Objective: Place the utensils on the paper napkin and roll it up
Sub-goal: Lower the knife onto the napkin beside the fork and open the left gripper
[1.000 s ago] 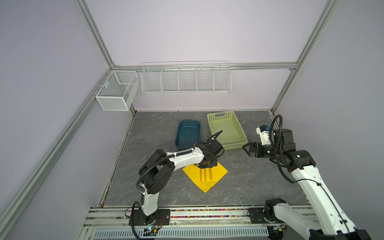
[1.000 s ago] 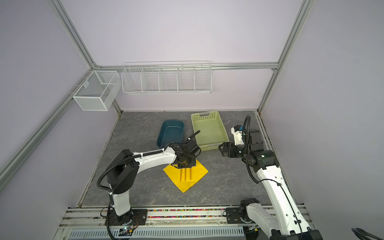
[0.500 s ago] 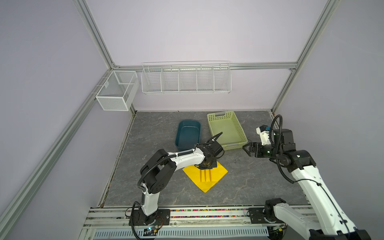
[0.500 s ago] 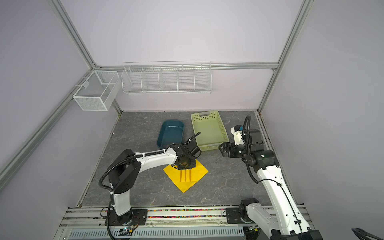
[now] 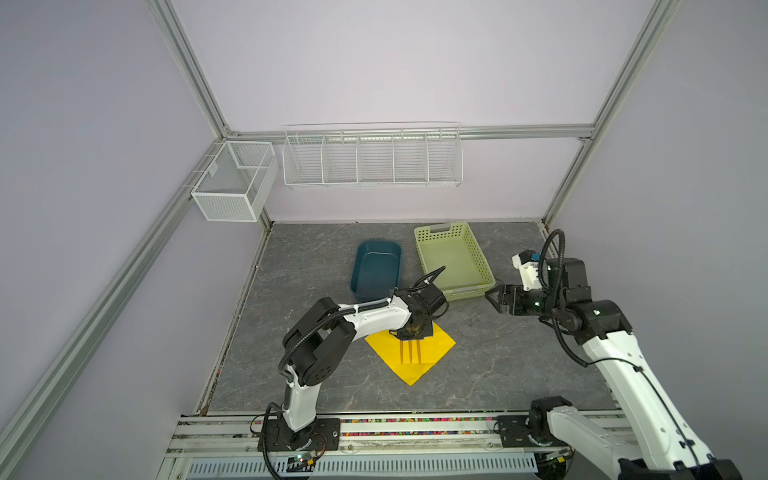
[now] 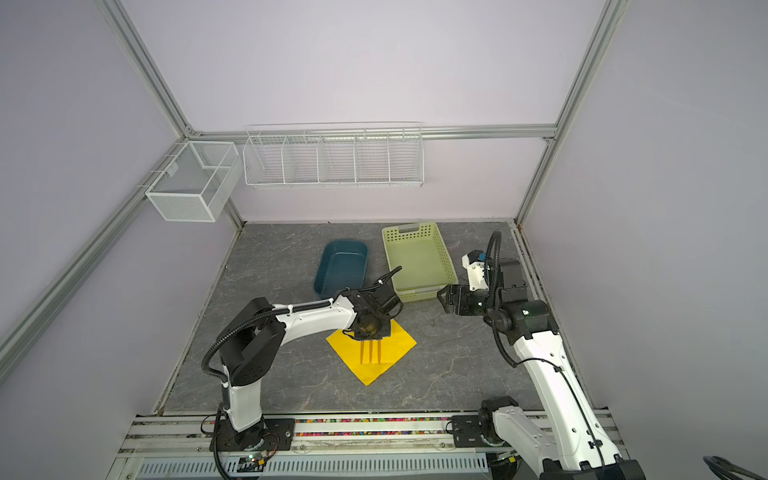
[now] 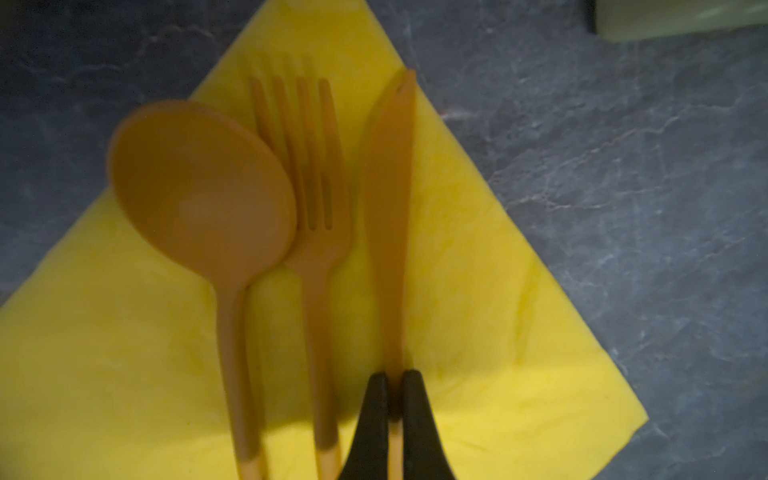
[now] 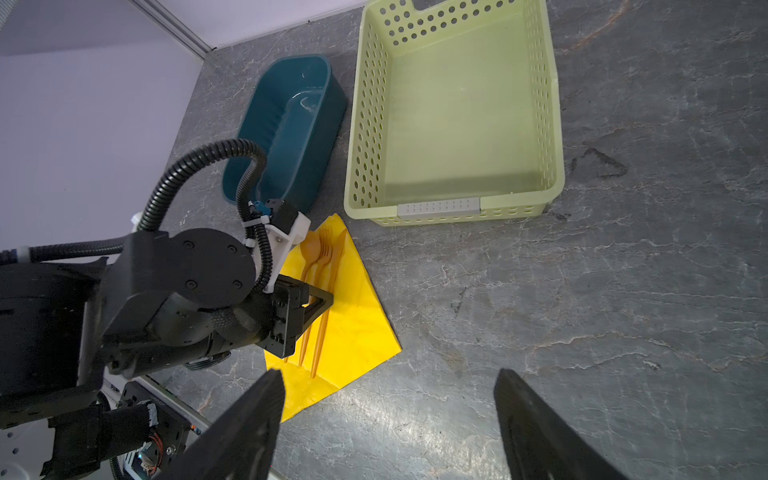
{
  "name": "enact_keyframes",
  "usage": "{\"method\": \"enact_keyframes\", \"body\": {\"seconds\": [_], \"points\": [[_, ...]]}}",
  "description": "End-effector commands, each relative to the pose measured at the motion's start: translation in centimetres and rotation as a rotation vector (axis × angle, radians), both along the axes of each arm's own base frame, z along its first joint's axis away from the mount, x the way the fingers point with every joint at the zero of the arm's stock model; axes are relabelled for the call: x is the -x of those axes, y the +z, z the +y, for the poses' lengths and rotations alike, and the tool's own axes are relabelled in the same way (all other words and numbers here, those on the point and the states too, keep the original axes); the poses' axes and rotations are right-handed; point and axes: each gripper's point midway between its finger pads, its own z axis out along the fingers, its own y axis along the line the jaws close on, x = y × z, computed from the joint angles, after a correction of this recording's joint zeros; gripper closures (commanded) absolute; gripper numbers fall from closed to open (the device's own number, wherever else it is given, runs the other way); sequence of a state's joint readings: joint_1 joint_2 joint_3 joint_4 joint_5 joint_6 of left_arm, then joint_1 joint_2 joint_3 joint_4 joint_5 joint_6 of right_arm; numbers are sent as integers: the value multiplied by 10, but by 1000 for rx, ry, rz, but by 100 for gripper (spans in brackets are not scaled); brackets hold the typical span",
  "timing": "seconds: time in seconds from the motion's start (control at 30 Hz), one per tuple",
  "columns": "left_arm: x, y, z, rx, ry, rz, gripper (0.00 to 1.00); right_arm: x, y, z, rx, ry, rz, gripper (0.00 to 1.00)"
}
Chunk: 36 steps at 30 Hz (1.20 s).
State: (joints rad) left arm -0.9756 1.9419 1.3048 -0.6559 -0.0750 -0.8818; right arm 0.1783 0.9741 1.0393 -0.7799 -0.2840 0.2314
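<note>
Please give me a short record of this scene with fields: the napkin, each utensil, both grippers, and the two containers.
napkin: flat, unrolled, on the table
spoon: on the napkin
fork: on the napkin, between spoon and knife
knife: over the napkin, handle pinched
left gripper: shut on the knife
right gripper: open, empty, near the basket
basket: empty
tub: empty
rolling: not begun

The paper napkin (image 7: 478, 291) is plain bright yellow. The spoon (image 7: 199, 187), fork (image 7: 316, 208) and knife (image 7: 388, 208) are uniform orange-yellow. The basket (image 8: 370, 137) is pale green, with rows of round holes in its walls. The tub (image 8: 266, 124) is dark teal. The worktop (image 8: 623, 291) is dark grey with pale marble-like veining. The left pincer (image 7: 395, 384) is black.
</note>
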Motion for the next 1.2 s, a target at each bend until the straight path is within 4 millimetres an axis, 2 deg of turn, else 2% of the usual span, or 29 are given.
{"method": "enact_keyframes", "body": {"seconds": [0.0, 0.7, 1.17], "points": [[0, -8, 5, -38, 16, 0, 100, 1, -1, -2, 16, 5, -20, 17], [-8, 2, 1, -40, 21, -27, 99, 3, 0, -2, 14, 7, -30, 17], [-8, -6, 1, -63, 22, -16, 98, 4, -1, -2, 14, 9, -30, 16]]}}
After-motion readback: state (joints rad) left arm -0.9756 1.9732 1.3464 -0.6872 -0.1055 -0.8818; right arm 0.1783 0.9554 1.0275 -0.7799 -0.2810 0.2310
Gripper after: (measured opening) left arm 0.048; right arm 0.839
